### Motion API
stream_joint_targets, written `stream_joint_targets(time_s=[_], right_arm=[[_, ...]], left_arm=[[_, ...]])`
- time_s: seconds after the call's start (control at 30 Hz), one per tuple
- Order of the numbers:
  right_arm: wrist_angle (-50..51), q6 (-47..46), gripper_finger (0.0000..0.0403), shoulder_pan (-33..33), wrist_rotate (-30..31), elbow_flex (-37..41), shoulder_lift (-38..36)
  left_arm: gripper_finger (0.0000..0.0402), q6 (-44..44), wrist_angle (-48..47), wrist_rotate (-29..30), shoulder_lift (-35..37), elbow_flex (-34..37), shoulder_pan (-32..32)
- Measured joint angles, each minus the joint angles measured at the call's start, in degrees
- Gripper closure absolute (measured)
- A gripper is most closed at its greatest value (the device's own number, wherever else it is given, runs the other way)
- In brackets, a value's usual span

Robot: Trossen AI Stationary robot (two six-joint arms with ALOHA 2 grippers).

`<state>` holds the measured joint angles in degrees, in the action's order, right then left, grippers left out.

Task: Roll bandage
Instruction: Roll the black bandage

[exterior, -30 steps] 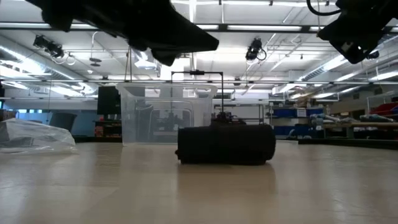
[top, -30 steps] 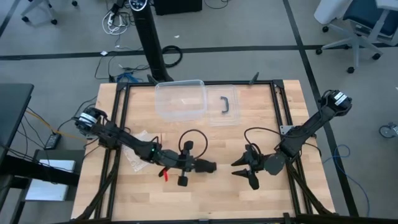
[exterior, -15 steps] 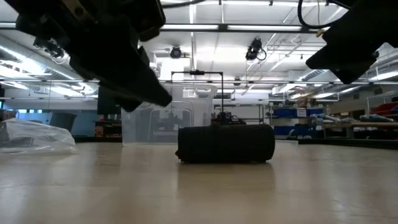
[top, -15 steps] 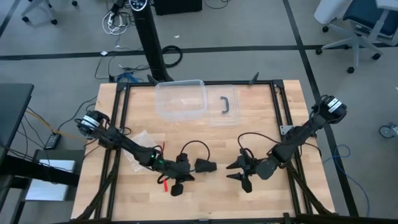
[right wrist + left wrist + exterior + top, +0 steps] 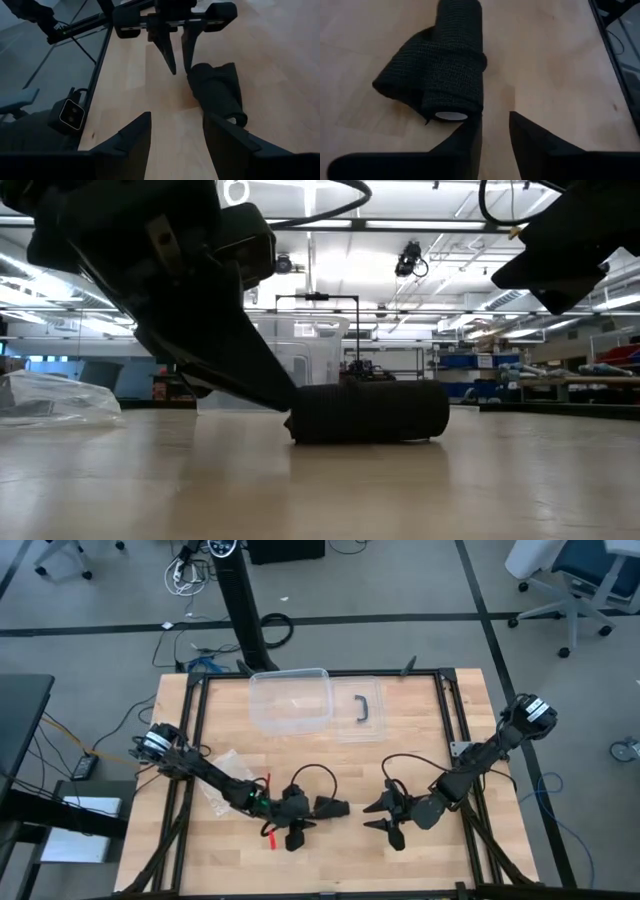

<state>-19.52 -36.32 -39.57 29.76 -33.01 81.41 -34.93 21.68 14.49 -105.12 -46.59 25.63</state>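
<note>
The bandage (image 5: pixel 331 807) is a black roll with a loose flap, lying on its side on the wooden table; it also shows in the low view (image 5: pixel 370 412). My left gripper (image 5: pixel 495 131) is open, slanting down at the roll's end from the table's left. Seen from the right wrist, its two fingers (image 5: pixel 170 55) stand just beside the bandage (image 5: pixel 217 92). My right gripper (image 5: pixel 175 132) is open and hangs above the table on the roll's right side, a little way off, with nothing between its fingers. My left gripper meets the roll's end with the white core (image 5: pixel 462 113) with the tip of one finger (image 5: pixel 470 132). The other finger stands free beside it. The fingers slant down from the table's left, along the roll. The roll lies on the table.
A clear plastic box (image 5: pixel 290 700) and its lid with a black handle (image 5: pixel 362 710) stand at the far side. A crinkly clear bag (image 5: pixel 225 775) lies to the left, and a small red object (image 5: pixel 268 835) lies near my left gripper. Black frame rails border the table.
My left gripper has come down from above the roll to the table beside the roll's left end, rolling its wrist as it sank. The roll has shifted slightly toward the right. My right gripper has sunk a little.
</note>
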Motion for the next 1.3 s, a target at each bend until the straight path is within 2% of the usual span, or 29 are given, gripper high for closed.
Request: stream_joint_targets(time_s=[0.1, 0.33, 0.5, 0.63, 0.83, 1.03, 1.3], right_arm=[[-0.03, 0.23, 0.0222, 0.00, 0.00, 0.00, 0.00], [-0.09, 0.53, 0.0226, -0.02, -0.49, 0.00, 0.00], [-0.07, 0.53, 0.0226, -0.04, -0.94, 0.00, 0.00], [-0.09, 0.53, 0.0226, -0.04, -0.94, 0.00, 0.00], [-0.07, 0.55, 0.0228, -0.04, -0.94, 0.00, -0.02], [-0.07, 0.79, 0.0229, -0.04, -0.94, 0.00, -0.02], [0.10, 0.93, 0.0231, 0.03, -0.92, 0.00, -0.02]], left_arm=[[0.0292, -0.02, -0.20, 2.42, 0.00, 0.00, 0.00], [0.0291, 0.00, -1.12, 3.12, 0.00, 0.00, 0.00], [0.0291, 0.08, -6.50, 4.09, -0.09, 0.00, 0.29], [0.0291, 2.02, -4.77, 5.41, -0.09, 0.00, 0.31], [0.0291, 5.94, -0.42, 4.33, -0.07, 0.00, 0.28], [0.0291, 5.77, 0.11, 4.94, -0.47, 0.00, -1.17], [0.0291, 5.36, 3.22, 2.83, -0.79, 0.00, -1.68]])
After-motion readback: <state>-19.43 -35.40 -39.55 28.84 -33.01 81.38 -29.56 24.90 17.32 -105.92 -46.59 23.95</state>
